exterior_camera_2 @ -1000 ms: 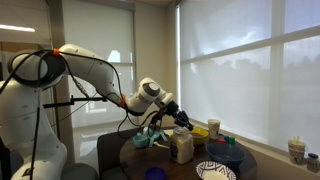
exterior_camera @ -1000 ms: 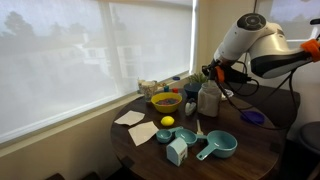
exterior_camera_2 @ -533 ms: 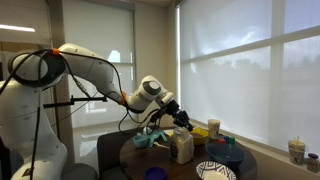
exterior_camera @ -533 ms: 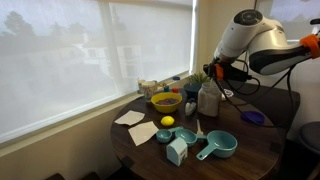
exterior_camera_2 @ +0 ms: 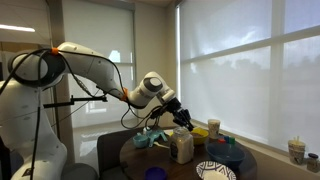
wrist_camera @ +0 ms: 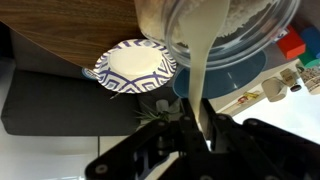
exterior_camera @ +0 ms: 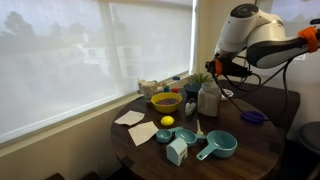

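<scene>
My gripper point(wrist_camera: 200, 130) hangs close over the pale jar point(wrist_camera: 225, 30) — the jaws hold the handle of a whitish spoon. The jar stands on the round table point(wrist_camera: 60, 25) — a patterned plate point(wrist_camera: 135, 65) lies just beside it.

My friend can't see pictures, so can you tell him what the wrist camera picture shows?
A big whitish plastic jar, seen from very close, fills the top of the picture, with the black gripper poking in from the bottom edge. Next to the jar, a round paper plate with a blue-and-white patterned rim lies on the dark brown wooden table.
</scene>
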Motion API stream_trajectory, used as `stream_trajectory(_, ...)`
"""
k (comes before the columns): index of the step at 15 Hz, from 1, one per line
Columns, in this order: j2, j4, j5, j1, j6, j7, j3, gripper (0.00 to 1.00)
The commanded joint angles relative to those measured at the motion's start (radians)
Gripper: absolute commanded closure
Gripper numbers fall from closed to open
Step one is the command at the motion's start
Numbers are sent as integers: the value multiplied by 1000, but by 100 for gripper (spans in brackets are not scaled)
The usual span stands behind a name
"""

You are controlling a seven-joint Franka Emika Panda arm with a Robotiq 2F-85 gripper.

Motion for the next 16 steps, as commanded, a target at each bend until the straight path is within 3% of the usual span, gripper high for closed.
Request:
stream_trajectory(1,36,61,86,11,-53,-13,-8,97)
stream_trajectory(9,57,133,239,-3,-109,1,-30,97)
stream_trajectory(16,36,157,295,-8,-99,-27,-44,97)
